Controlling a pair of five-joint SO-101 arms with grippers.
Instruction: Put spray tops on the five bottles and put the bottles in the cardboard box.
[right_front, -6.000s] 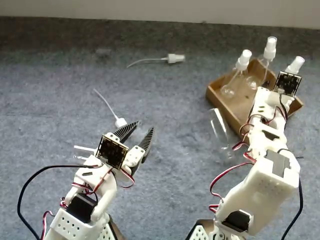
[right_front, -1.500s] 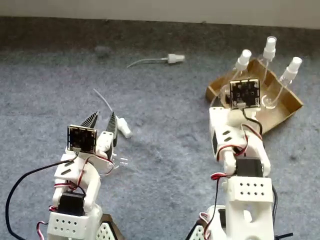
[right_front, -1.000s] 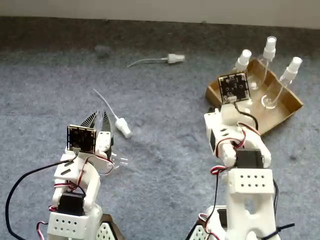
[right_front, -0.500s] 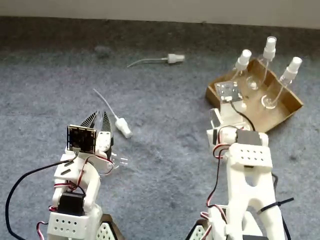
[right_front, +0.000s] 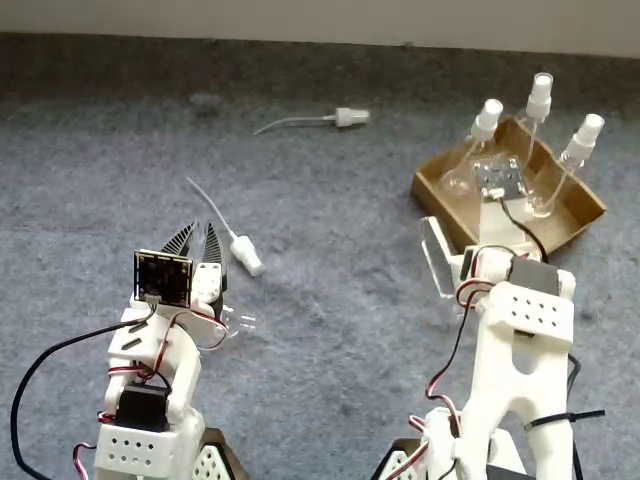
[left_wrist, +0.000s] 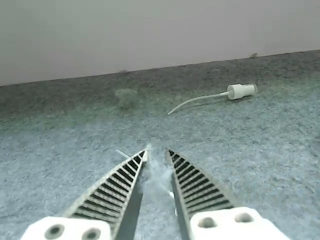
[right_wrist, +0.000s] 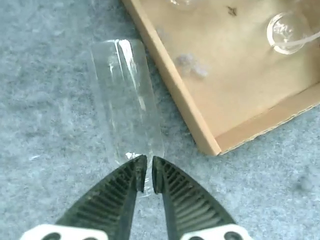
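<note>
Right gripper (right_wrist: 145, 172), jaws nearly together, has swung back from the cardboard box (right_front: 428, 190) to the uncapped bottle (right_front: 437, 255) at its eight o'clock, likely next for capping.

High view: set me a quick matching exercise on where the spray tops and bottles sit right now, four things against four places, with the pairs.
Things
1. spray top with curved tube
2. spray top with straight tube
3. bottle without a top
4. three capped bottles

Places
A. standing in the cardboard box
B. on the carpet right beside the left tool
C. alone, toward the far edge of the carpet
D. lying on its side just outside the cardboard box

Pairs: 1-C, 2-B, 3-D, 4-A
</note>
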